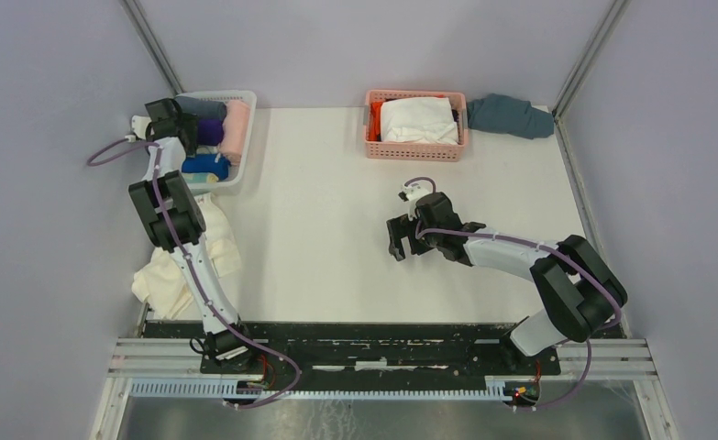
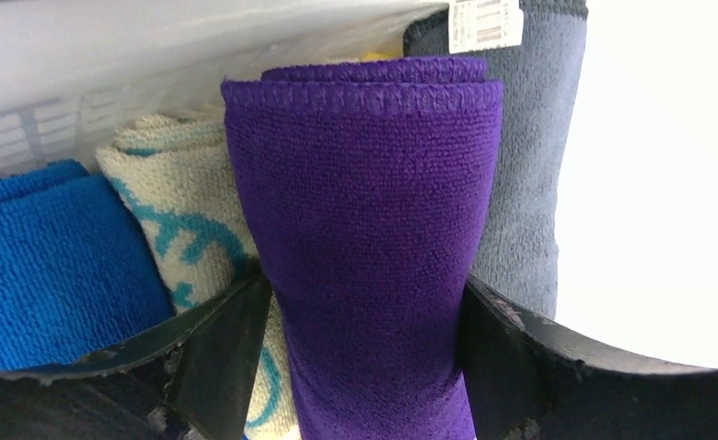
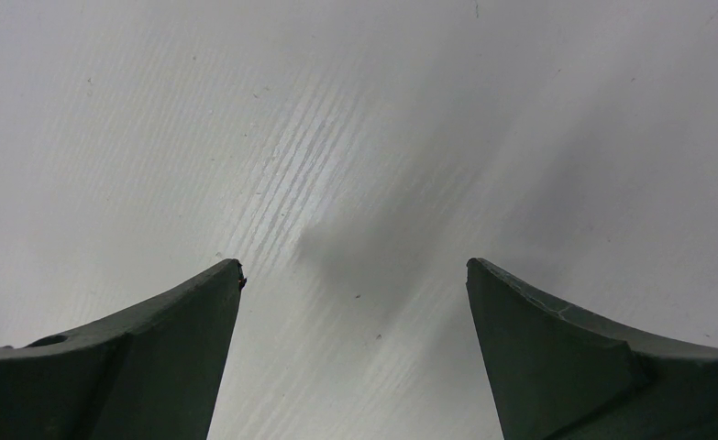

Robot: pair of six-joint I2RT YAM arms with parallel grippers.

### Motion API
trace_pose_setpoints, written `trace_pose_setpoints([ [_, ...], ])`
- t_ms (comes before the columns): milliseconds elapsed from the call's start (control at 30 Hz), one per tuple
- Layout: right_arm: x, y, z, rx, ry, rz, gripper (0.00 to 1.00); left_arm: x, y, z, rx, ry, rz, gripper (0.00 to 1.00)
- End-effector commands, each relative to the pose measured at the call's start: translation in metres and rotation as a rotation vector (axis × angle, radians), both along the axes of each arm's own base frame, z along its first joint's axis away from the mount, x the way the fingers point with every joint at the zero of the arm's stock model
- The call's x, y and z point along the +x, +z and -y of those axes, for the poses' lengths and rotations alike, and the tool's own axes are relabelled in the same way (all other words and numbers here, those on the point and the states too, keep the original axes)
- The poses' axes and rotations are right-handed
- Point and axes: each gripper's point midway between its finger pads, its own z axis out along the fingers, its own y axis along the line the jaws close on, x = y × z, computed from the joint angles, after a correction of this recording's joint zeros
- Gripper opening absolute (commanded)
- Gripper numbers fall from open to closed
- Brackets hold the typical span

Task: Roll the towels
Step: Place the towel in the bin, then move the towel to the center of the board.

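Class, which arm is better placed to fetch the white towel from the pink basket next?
Right. The right gripper is open, empty, nearer the pink plastic basket; the left gripper is open around the rolled purple towel at the white basket.

White matte table [image 1: 336,229], four items on it.
White plastic lattice basket [image 1: 245,137] far left; coral plastic basket [image 1: 416,151] far centre; crumpled blue-grey cloth [image 1: 511,116] just beside it; cream towel heap [image 1: 167,275] near left.
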Motion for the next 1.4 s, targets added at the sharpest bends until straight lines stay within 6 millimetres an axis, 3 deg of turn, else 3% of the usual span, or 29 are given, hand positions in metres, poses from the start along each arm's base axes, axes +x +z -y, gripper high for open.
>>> trace_pose_setpoints([
  [0, 0.013, 0.024, -0.007, 0.033, 0.002, 0.072, 1.0, -0.014, 0.047, -0.01, 0.047, -0.035, 0.036, 0.81],
  [200, 0.013, 0.027, -0.008, 0.049, 0.007, 0.076, 1.0, -0.022, 0.078, -0.008, 0.056, -0.016, 0.076, 0.92],
  [433, 0.013, 0.03, -0.008, 0.053, 0.002, 0.086, 1.0, -0.057, 0.102, -0.005, 0.12, 0.003, 0.038, 0.94],
  [600, 0.014, 0.031, -0.007, 0.056, -0.003, 0.096, 1.0, -0.103, 0.109, 0.01, 0.212, -0.061, -0.073, 0.94],
  [733, 0.014, 0.035, -0.007, 0.066, -0.004, 0.109, 1.0, -0.168, 0.106, 0.023, 0.302, -0.099, -0.201, 0.94],
  [867, 0.014, 0.038, -0.007, 0.08, -0.011, 0.123, 1.0, -0.228, 0.093, 0.033, 0.365, -0.082, -0.268, 0.95],
  [1000, 0.014, 0.042, -0.007, 0.094, -0.013, 0.139, 1.0, -0.268, 0.067, 0.043, 0.381, -0.079, -0.312, 0.97],
  [1233, 0.017, 0.052, 0.001, 0.095, -0.047, 0.195, 1.0, -0.313, -0.017, 0.051, 0.266, -0.069, -0.487, 0.97],
  [1367, 0.017, 0.056, 0.002, 0.109, -0.055, 0.213, 1.0, -0.32, -0.052, 0.061, 0.182, -0.095, -0.547, 0.96],
])
